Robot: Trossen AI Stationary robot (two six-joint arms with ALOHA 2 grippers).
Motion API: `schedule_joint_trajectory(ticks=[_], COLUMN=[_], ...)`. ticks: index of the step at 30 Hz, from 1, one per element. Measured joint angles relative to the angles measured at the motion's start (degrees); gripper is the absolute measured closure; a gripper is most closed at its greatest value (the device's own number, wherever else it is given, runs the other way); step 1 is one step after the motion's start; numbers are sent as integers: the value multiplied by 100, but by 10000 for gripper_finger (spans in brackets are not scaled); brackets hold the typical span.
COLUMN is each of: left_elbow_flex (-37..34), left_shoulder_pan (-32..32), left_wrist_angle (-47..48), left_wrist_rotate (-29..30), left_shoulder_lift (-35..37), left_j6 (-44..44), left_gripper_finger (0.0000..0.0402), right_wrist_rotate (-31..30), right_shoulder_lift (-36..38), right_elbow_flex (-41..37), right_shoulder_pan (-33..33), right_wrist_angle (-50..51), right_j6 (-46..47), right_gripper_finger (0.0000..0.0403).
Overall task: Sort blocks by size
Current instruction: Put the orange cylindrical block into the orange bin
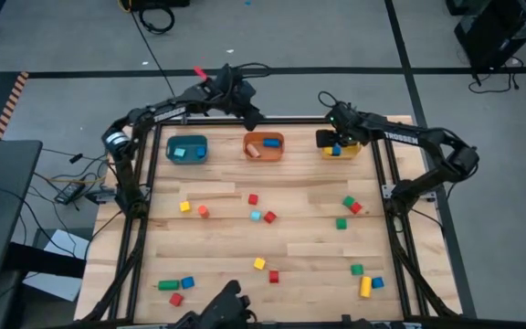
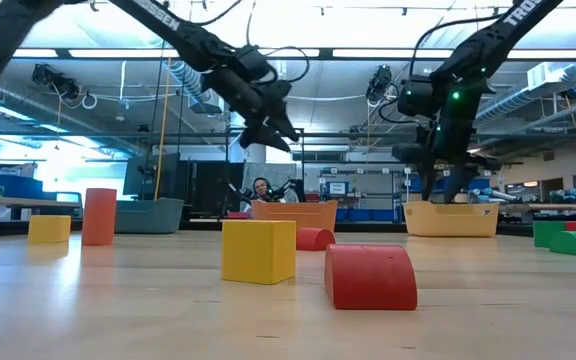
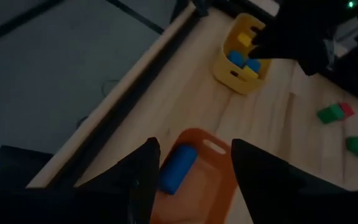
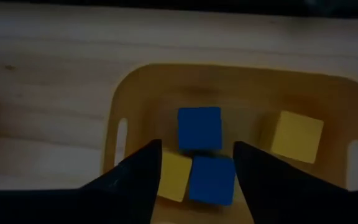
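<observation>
My left gripper [image 3: 194,149] hangs open above the orange bin [image 1: 264,146], over its far side. A blue bar [image 3: 178,168] lies on the bin's floor below the fingers. My right gripper [image 4: 197,149] stands open above the yellow bin [image 1: 338,144], pointing down into it. In that bin lie two blue cubes [image 4: 211,179] and two yellow cubes [image 4: 297,135]. The nearer blue cube sits just below the gap between my right fingers, on the bin's floor. Many small blocks [image 1: 259,263] lie scattered on the wooden table.
A teal bin [image 1: 187,148] holding a block stands left of the orange one at the table's far edge. Loose blocks lie in clusters: centre [image 1: 256,216], right [image 1: 348,202], near left [image 1: 175,285], near right [image 1: 365,286]. A black frame [image 1: 144,183] runs along the table's sides.
</observation>
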State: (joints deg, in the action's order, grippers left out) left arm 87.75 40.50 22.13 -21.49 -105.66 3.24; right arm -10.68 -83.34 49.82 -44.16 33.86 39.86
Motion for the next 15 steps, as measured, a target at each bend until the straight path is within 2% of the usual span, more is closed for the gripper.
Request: schedule_joint_trajectory(ticks=[6, 12, 15], left_elbow_flex=[-1290, -2346, -2684], left_shoulder_pan=[-143, -685, -1109], left_wrist_angle=[-946, -1243, -1233], left_wrist_rotate=[259, 1567, 1964], left_shoulder_lift=[1007, 2230, 2781], left_j6=[434, 743, 852], left_gripper_finger=[195, 195, 195], right_wrist_rotate=[139, 328, 326], right_shoulder_lift=[405, 1142, 1499], right_elbow_flex=[0, 0, 0], right_shoulder_pan=[8, 321, 655], right_wrist_angle=[127, 871, 1193], right_j6=[-196, -69, -84], right_gripper_finger=[180, 188, 190])
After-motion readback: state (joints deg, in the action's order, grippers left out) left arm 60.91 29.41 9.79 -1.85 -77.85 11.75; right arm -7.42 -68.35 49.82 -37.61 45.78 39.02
